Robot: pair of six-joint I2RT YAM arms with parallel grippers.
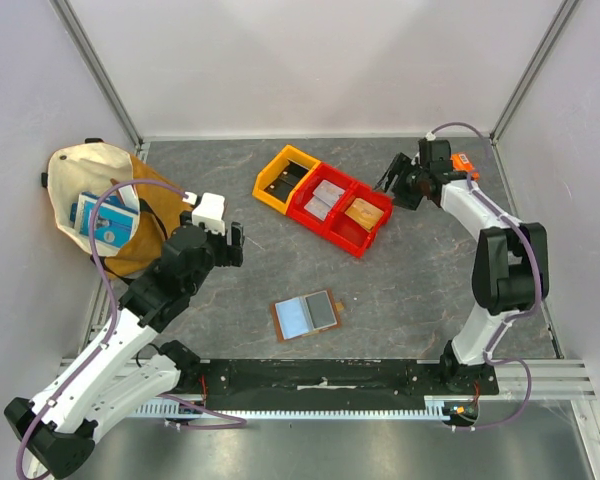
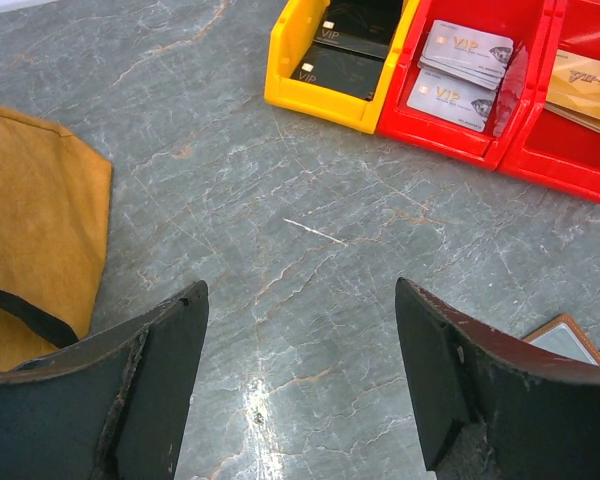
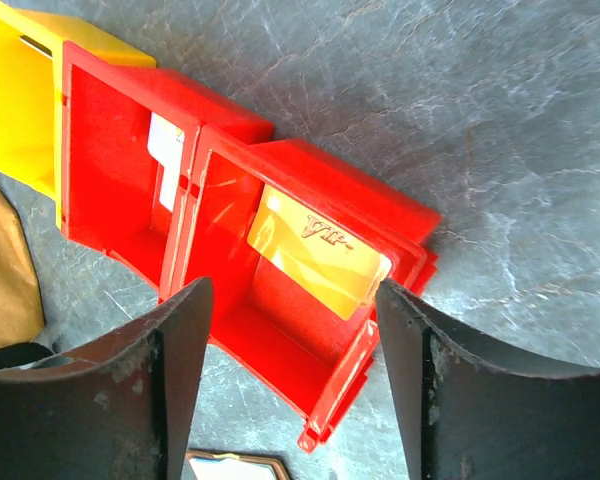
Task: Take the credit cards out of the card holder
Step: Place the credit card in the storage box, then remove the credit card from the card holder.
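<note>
The card holder [image 1: 305, 316] lies open and flat at the table's front middle, with a brown rim and a pale blue and a grey panel inside. I cannot tell if those panels are cards. Its corner shows in the left wrist view [image 2: 562, 336] and the right wrist view [image 3: 235, 467]. Grey cards [image 1: 326, 196] and gold cards [image 1: 364, 211] lie in the red bins. My left gripper [image 1: 234, 244] is open and empty over bare table, left of the holder. My right gripper [image 1: 392, 181] is open and empty, just above the gold card [image 3: 318, 250].
A yellow bin [image 1: 283, 178] holding black cards [image 2: 338, 62] adjoins two red bins [image 1: 352, 238] at the back middle. A cream and brown bag [image 1: 92, 200] with a blue packet lies at the left edge. Its brown cloth [image 2: 35, 220] is close to my left finger.
</note>
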